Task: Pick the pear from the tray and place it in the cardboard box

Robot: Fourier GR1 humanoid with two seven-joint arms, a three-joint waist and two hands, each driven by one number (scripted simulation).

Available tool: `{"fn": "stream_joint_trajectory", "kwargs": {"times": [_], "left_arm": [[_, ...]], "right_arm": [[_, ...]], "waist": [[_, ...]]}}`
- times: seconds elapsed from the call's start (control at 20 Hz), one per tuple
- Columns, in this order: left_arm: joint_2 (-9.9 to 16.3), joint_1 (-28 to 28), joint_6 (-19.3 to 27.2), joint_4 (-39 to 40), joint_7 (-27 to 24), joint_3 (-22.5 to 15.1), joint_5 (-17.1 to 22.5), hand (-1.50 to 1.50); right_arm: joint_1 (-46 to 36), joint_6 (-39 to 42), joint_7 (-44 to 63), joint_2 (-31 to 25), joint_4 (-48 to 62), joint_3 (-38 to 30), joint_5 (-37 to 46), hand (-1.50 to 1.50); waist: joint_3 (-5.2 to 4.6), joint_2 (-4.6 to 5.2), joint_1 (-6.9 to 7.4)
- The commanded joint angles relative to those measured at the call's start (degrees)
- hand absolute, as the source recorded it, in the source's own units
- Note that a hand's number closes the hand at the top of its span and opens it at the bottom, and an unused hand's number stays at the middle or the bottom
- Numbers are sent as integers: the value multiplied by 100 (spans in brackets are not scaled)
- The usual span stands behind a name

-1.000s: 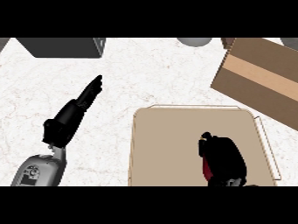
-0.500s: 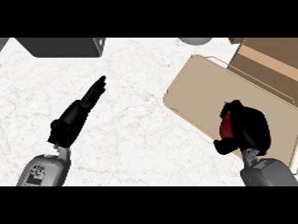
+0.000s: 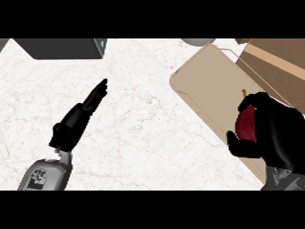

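Note:
A dark red pear (image 3: 248, 123) with a thin stem sits inside my right hand (image 3: 278, 134), whose fingers and thumb curl round it above the right part of the tan tray (image 3: 204, 85). Most of the pear is hidden by the hand. The brown cardboard box (image 3: 288, 62) lies at the upper right, just beyond the tray's far edge. My left hand (image 3: 78, 118) stays at the left over the white marble counter, open with fingers straight and pointing up and right, holding nothing.
A dark grey box-like object (image 3: 62, 47) stands at the back left. A pale round object (image 3: 196, 41) shows at the top edge next to the tray's corner. The counter (image 3: 141, 134) between my hands is bare marble.
The tray and cardboard box have swung in the view, now lying slanted and further right. My right hand with the pear sits closer to the box. My left hand has not moved.

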Motion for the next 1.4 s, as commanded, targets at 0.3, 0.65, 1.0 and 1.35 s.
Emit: {"fn": "stream_joint_trajectory", "kwargs": {"times": [0.3, 0.65, 1.0, 1.35], "left_arm": [[5, -80, -121, 140, -61, 173, 113, 0], [-168, 47, 3, 71, -167, -33, -178, 0], [-231, 25, 109, 89, -227, -8, -334, 0], [-190, -69, -133, -24, -22, 78, -169, 0]], "right_arm": [[-977, 1503, 1239, 483, -2226, -80, 142, 150], [-1703, 1717, 1069, 395, -1827, -1412, -306, 150], [-2417, 1434, 673, 72, -740, -2356, -521, 150], [-2738, 720, 22, -339, 554, -3006, -879, 150]], "waist": [[-4, 1, 6], [0, 14, 35], [1, 22, 48], [2, 23, 66]]}}
